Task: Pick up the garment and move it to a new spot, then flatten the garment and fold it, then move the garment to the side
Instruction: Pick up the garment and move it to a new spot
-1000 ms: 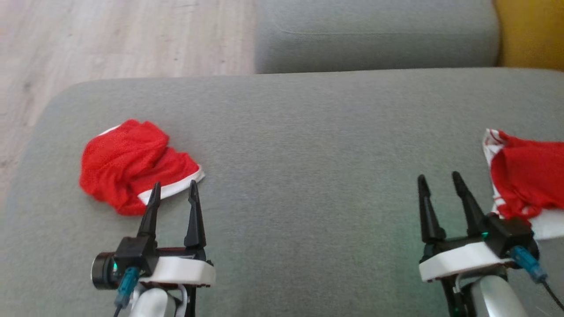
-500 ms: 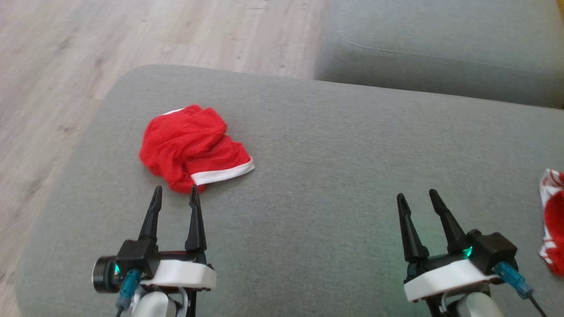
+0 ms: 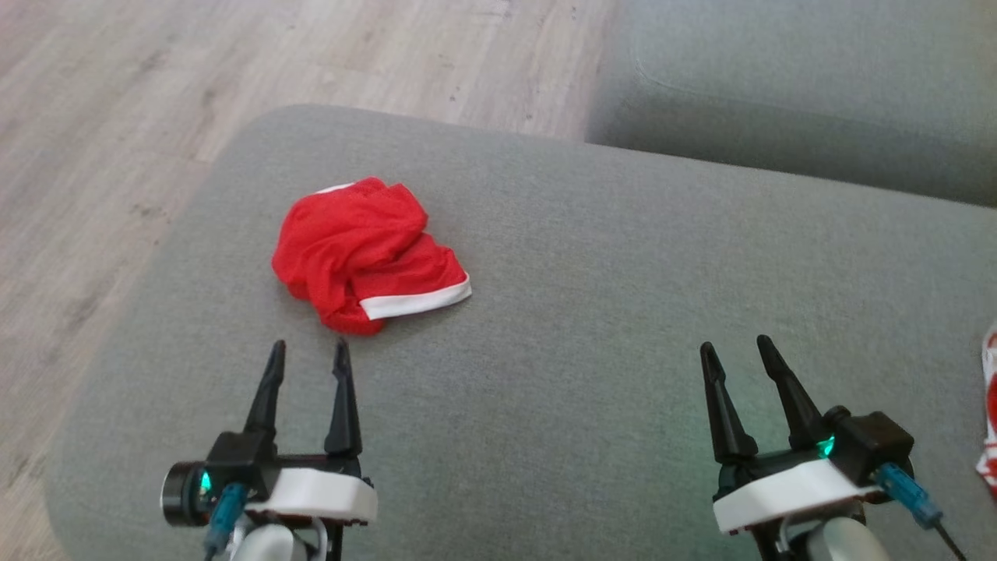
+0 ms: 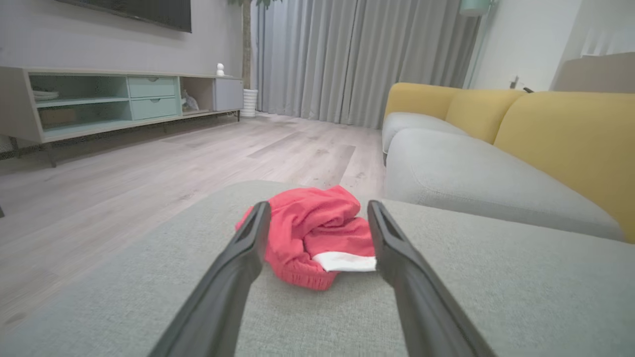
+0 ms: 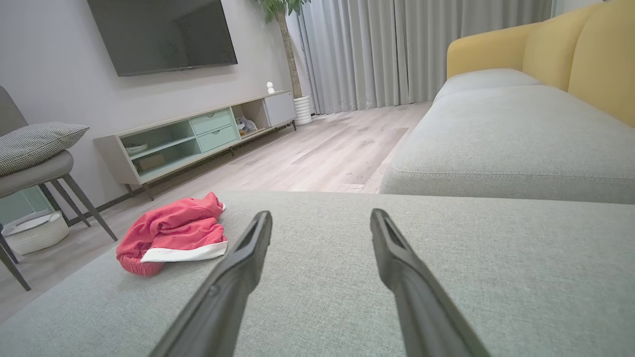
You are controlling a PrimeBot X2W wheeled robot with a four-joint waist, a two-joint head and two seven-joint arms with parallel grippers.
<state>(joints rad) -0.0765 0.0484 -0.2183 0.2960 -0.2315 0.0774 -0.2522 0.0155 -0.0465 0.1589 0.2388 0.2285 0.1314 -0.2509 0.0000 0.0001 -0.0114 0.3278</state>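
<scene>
A crumpled red garment [image 3: 362, 255] with a white hem lies bunched on the grey ottoman [image 3: 592, 273], toward its left side. My left gripper [image 3: 308, 352] hovers open a short way in front of it, nothing between its fingers; in the left wrist view the garment [image 4: 312, 233] sits straight ahead between the two fingers. My right gripper [image 3: 735, 349] is open over bare cushion at the lower right, well apart from the garment [image 5: 173, 233], which lies off to its left in the right wrist view.
A second red and white cloth [image 3: 989, 405] peeks in at the right edge of the head view. A grey sofa seat [image 3: 794, 86] stands beyond the ottoman, with yellow backrests [image 4: 560, 134]. Wooden floor [image 3: 117, 117] drops off to the left.
The head camera has swung left, so the garment now sits nearer the picture's middle and the right-hand cloth has slid almost out. Both grippers remain open.
</scene>
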